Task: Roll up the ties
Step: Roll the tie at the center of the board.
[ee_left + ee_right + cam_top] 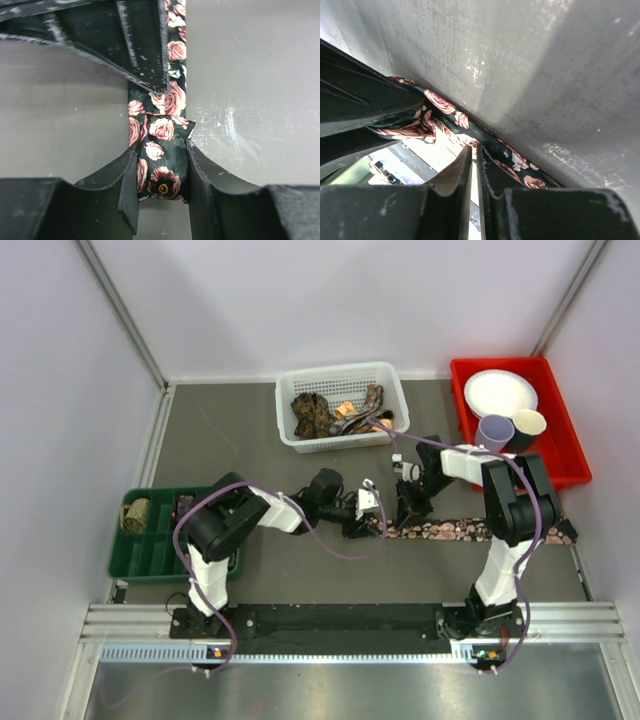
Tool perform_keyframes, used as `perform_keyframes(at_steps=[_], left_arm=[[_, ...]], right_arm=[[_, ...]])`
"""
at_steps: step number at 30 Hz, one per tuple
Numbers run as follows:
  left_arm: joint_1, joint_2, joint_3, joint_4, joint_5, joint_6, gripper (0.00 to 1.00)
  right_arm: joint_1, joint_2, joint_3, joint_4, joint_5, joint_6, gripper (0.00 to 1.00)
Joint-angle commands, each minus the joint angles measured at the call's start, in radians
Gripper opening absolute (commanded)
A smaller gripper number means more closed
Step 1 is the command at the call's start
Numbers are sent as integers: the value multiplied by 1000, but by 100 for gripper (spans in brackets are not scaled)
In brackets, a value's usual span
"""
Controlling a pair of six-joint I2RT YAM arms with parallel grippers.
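A dark tie with pink roses (470,531) lies flat across the table, running right from the grippers. My left gripper (362,523) is shut on its small rolled end (162,150), which sits between the two fingers (127,185). The flat tie (176,30) runs on beyond the roll. My right gripper (405,515) stands just right of the roll, fingers shut with only a thin gap, tips down against the tie (462,120). It shows in the left wrist view (142,55) pressing on the strip. Nothing shows between its fingers (460,172).
A white mesh basket (385,375) at the back holds several loose ties (325,412). A green divided tray (150,550) at the left holds a rolled tie (135,513). A red bin (560,455) at the back right holds a plate and two cups.
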Motion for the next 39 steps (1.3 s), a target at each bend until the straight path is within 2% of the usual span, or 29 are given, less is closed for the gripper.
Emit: perform_keyframes(at_steps=[1,4,9,10,12,17,19,22,30,39], left_arm=[[37,-60,-28,17,-67,-134,24],[36,-54,-2,-30,-105,-139,24],[21,-53,14,-183,-138,32,23],[14,-47,25,-281,-165,57,23],[10,-30,52,-354,-181,108,23],[-22,-16,77,-498,-245,191,24],[-30,-11,80,-510,-257,200,24],[-36,-1,89,-527,-276,206,23],[-44,16,117,-547,-322,186,21],[-50,12,100,-546,-349,162,20]], right_arm=[[20,52,-17,54,168,-29,8],[22,57,-14,54,168,-30,8],[23,52,-9,46,167,-38,8],[23,51,-8,43,159,-44,8],[22,29,5,32,130,-55,10],[20,-86,15,32,-123,-41,25],[20,-125,12,52,-230,23,28],[26,-133,-6,124,-292,122,31],[103,-72,2,166,-234,194,32],[112,-38,-20,207,-151,241,34]])
